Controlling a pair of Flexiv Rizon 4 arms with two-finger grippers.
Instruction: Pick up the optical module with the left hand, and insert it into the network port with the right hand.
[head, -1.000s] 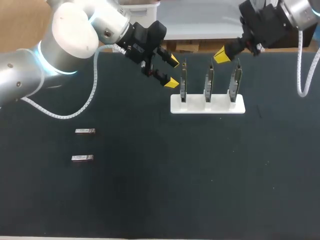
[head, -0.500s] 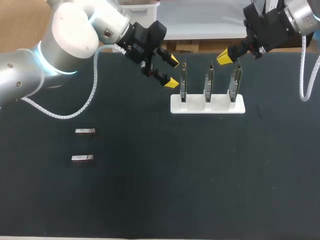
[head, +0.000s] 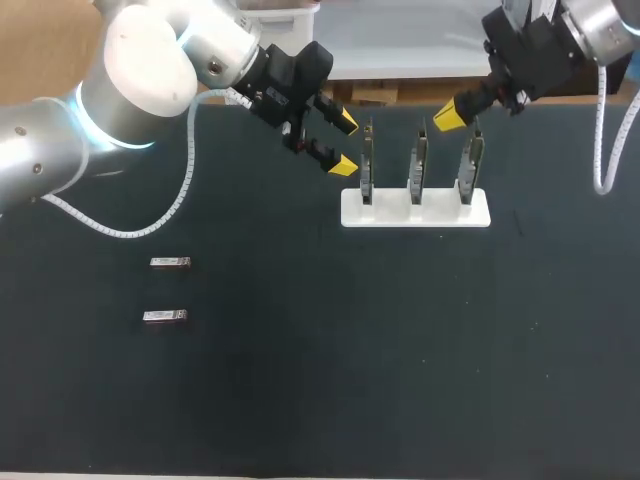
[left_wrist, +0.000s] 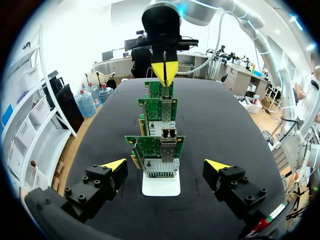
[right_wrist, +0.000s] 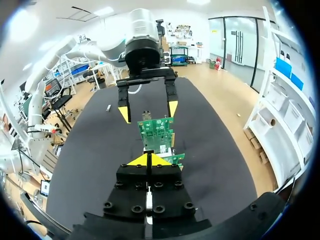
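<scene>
Two small silver optical modules (head: 170, 262) (head: 164, 316) lie on the black table at the left, far from both grippers. Three green network cards (head: 418, 160) stand upright in a white stand (head: 415, 208). My left gripper (head: 344, 143) hovers open just left of the stand; in the left wrist view this gripper (left_wrist: 165, 165) faces the nearest card (left_wrist: 155, 147) with nothing between its fingers. My right gripper (head: 448, 118) hangs shut and empty above the cards near the right end of the stand. In the right wrist view its closed tips (right_wrist: 148, 160) sit over the cards (right_wrist: 157, 132).
The table in front of the stand is bare black mat (head: 400, 350). A white coiled cable (head: 185, 190) trails from my left arm over the table's back left. The right arm's cable (head: 603, 150) hangs at the far right.
My right gripper has shifted slightly to the right above the cards. The left arm and both modules are unmoved.
</scene>
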